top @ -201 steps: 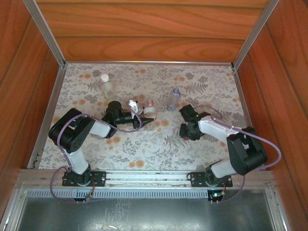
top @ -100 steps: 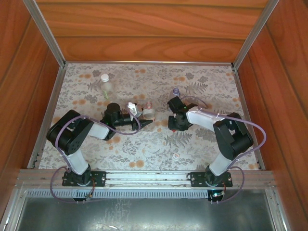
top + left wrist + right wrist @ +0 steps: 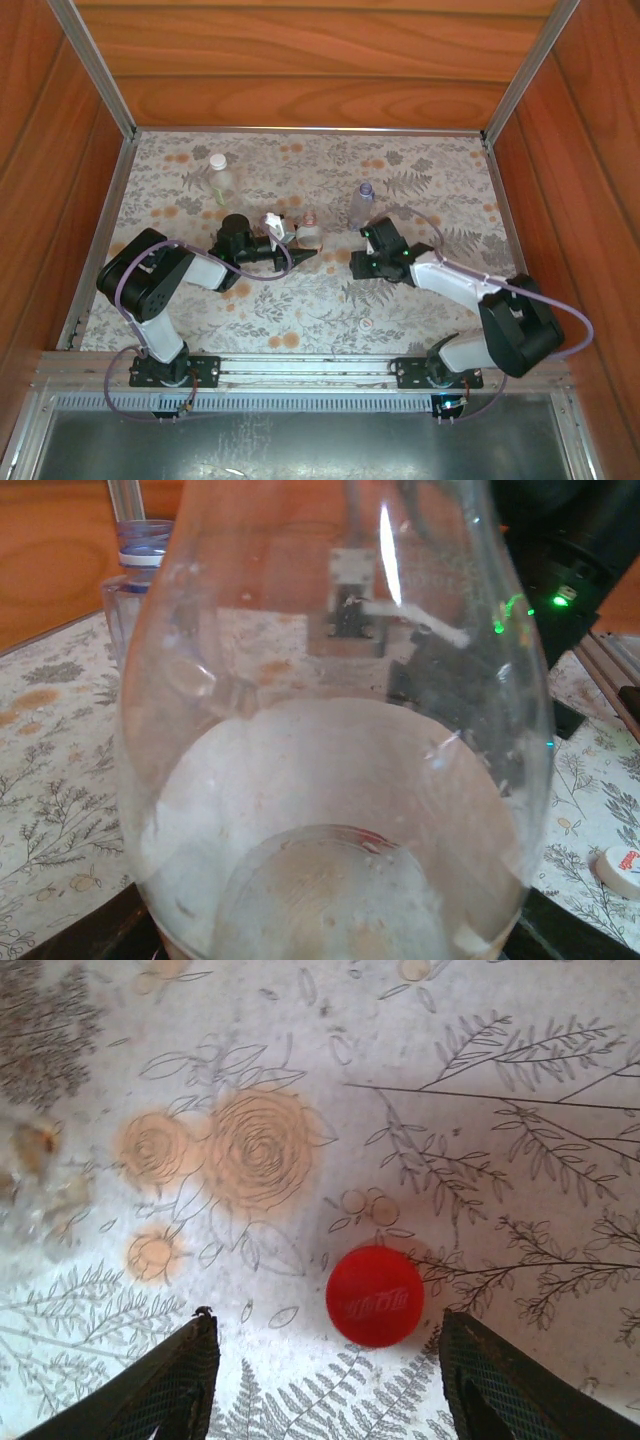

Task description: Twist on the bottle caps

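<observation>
The left gripper (image 3: 300, 248) reaches across the table (image 3: 440, 180) to the clear bottle (image 3: 308, 233), which stands upright near the middle. In the left wrist view this bottle (image 3: 330, 780) looms right in front of the lens, with dark fingers (image 3: 90, 935) at both lower corners. They appear to be clamped on its sides, though the contact itself is hard to make out through the glare.

Behind it to the left stands the slim purple-tinted bottle (image 3: 135, 570), its neck uncapped. A white cap (image 3: 625, 870) with red print lies on the table at the lower right.

The right gripper (image 3: 358, 266) hangs low over the table, just right of the clear bottle and in front of the purple one (image 3: 361, 205). Its fingers (image 3: 180, 1380) stand well apart, and the red cap (image 3: 375, 1295) lies flat on the floral cloth between them (nearer the right-hand finger, touching neither).

The plain bottle (image 3: 220, 178) stands far left and wears a white top.
</observation>
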Robot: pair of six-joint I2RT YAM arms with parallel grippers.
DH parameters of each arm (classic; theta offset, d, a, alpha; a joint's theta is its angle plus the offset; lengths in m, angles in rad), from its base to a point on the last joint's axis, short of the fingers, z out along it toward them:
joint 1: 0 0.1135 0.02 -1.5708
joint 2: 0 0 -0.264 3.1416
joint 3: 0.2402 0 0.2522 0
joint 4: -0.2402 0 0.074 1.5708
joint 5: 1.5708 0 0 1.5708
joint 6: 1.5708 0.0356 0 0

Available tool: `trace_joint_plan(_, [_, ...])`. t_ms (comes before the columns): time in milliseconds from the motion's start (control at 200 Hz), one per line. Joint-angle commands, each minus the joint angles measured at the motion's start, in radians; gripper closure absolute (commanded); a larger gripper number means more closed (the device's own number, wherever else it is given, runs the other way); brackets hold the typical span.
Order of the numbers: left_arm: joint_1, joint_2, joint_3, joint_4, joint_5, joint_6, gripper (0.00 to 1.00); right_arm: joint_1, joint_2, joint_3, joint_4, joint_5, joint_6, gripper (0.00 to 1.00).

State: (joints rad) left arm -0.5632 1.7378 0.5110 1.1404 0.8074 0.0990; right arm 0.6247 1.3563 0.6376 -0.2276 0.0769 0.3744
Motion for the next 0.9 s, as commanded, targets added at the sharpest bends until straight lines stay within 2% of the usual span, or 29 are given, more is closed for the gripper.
trace_joint_plan(0, [-0.005, 0.033, -0.005, -0.052, 0.007, 0.017, 0.41, 0.016, -0.045, -0.075, 0.152, 0.051, -0.078, 0.36])
trace_joint_plan(265, [-0.006, 0.035, -0.009, -0.053, 0.006, 0.025, 0.41, 0.022, -0.007, -0.092, 0.189, 0.136, -0.123, 0.37])
trace_joint_plan(585, [-0.004, 0.038, -0.014, -0.053, 0.004, 0.03, 0.41, 0.022, 0.078, -0.07, 0.217, 0.121, -0.108, 0.45])
trace_joint_plan(895, [-0.005, 0.041, -0.012, -0.054, 0.005, 0.029, 0.41, 0.023, 0.098, -0.058, 0.209, 0.118, -0.106, 0.56])
